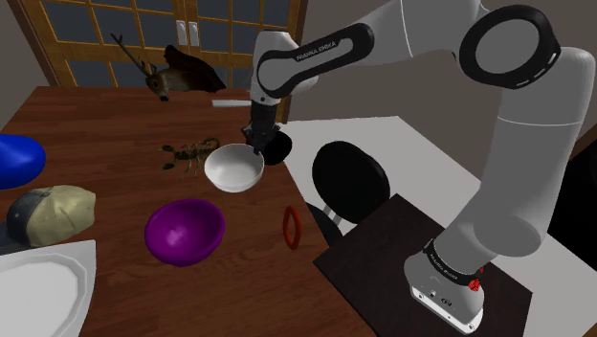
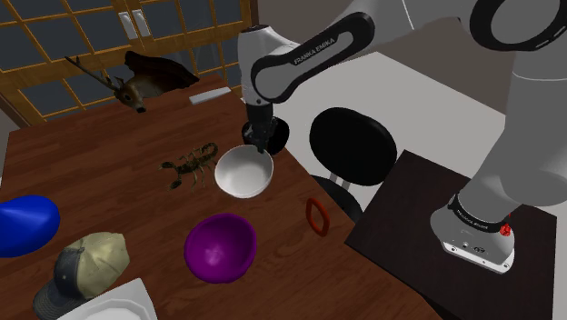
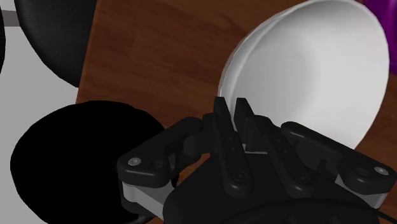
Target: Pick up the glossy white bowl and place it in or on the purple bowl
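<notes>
The glossy white bowl (image 1: pixel 233 168) (image 2: pixel 243 171) (image 3: pixel 312 70) hangs tilted just over the brown wooden table (image 1: pixel 115 124), between a scorpion figure and the table's edge. My black gripper (image 1: pixel 256 146) (image 2: pixel 253 145) (image 3: pixel 232 108) is shut on its rim, on the side toward the black stool. The purple bowl (image 1: pixel 185 231) (image 2: pixel 220 247) (image 3: pixel 382 13) sits on the table nearer the camera in both exterior views, a short way beyond the white bowl from the gripper.
A scorpion figure (image 1: pixel 189 153) lies beside the white bowl, and a deer head (image 1: pixel 177 75) at the table's far end. A red ring (image 1: pixel 291 227), a cap (image 1: pixel 53 213), a blue object (image 1: pixel 19 158) and a white tray (image 1: pixel 43 292) surround the purple bowl. A black stool (image 1: pixel 349 182) stands off the table's edge.
</notes>
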Robot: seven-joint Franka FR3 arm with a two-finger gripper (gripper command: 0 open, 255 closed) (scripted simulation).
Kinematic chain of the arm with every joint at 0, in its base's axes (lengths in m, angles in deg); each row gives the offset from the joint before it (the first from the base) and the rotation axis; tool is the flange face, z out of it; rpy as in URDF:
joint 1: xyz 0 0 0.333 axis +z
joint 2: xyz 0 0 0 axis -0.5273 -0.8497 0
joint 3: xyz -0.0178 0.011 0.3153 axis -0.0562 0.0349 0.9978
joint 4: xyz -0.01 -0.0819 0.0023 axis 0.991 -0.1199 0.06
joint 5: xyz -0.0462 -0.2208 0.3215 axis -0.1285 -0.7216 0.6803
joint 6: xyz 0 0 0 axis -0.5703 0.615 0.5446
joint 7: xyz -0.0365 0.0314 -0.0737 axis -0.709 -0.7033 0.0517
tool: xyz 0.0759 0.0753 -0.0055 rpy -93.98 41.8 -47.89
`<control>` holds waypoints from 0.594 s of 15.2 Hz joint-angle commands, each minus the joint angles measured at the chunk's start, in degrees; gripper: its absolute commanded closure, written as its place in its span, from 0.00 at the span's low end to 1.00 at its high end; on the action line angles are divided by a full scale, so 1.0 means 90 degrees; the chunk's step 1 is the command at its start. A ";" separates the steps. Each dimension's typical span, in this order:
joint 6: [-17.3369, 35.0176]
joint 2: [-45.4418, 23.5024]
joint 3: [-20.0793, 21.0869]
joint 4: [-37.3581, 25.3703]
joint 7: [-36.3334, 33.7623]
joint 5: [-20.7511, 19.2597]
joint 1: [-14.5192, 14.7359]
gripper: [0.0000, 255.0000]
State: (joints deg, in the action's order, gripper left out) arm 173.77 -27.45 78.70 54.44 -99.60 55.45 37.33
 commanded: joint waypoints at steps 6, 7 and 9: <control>-0.0488 0.0251 0.0030 -0.0245 -0.0043 0.0039 -0.0006 1.00; -0.0560 0.0287 0.0033 -0.0283 -0.0047 0.0045 -0.0009 1.00; -0.0706 0.0355 0.0039 -0.0361 -0.0054 0.0056 -0.0014 1.00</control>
State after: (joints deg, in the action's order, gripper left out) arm 168.21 -24.56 79.06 51.68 -100.17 55.90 37.31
